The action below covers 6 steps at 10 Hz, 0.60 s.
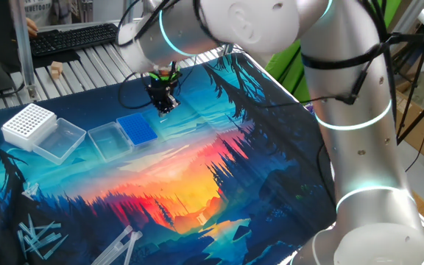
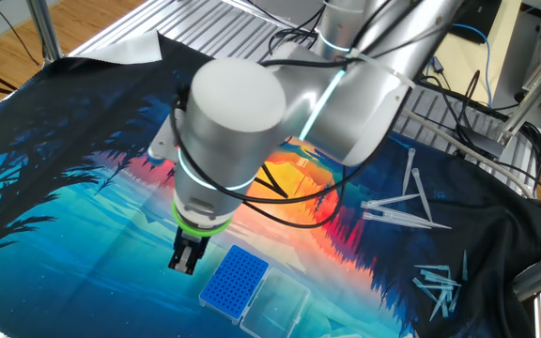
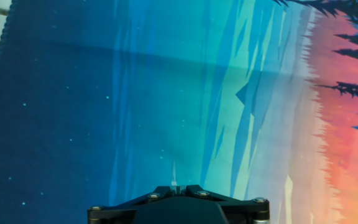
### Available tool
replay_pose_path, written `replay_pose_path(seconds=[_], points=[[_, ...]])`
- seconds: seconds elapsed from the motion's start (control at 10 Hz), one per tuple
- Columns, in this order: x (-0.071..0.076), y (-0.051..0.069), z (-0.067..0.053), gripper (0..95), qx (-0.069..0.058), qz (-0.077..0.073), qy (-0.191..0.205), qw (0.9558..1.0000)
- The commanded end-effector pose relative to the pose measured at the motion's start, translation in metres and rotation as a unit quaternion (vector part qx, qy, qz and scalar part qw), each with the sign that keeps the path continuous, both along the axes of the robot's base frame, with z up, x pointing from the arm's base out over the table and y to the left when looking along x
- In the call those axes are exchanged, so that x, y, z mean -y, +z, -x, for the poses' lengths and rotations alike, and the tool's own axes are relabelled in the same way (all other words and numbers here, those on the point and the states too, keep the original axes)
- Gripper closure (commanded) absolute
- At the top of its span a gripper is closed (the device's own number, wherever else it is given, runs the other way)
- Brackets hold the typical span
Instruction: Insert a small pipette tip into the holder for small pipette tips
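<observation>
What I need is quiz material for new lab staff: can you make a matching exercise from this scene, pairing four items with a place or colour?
Items:
1. holder for small pipette tips
2. white gridded rack
3. small pipette tip
4. loose pipette tips

Descriptions:
A. pinched at the tip of the end effector
B. scattered near a corner of the mat
C. blue, right beside the end effector
D. at the end of the row farthest from the end effector

Pairs: 1-C, 2-D, 3-A, 4-B
</observation>
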<state>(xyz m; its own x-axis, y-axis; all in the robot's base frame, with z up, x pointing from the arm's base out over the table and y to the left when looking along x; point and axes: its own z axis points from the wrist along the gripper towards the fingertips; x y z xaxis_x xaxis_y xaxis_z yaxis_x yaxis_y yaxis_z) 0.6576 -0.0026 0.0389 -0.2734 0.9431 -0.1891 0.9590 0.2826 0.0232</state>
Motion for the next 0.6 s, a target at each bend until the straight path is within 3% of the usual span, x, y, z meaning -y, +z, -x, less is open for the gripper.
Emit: replay_pose_path(seconds=[0.1,0.6], points=[[0.0001,-0.0002,0.0003,95.0,0.005,0.007,0.003,1.0000],[-0.0001,-0.0006,0.0001,95.0,0.028,0.038,0.014,0.9988]])
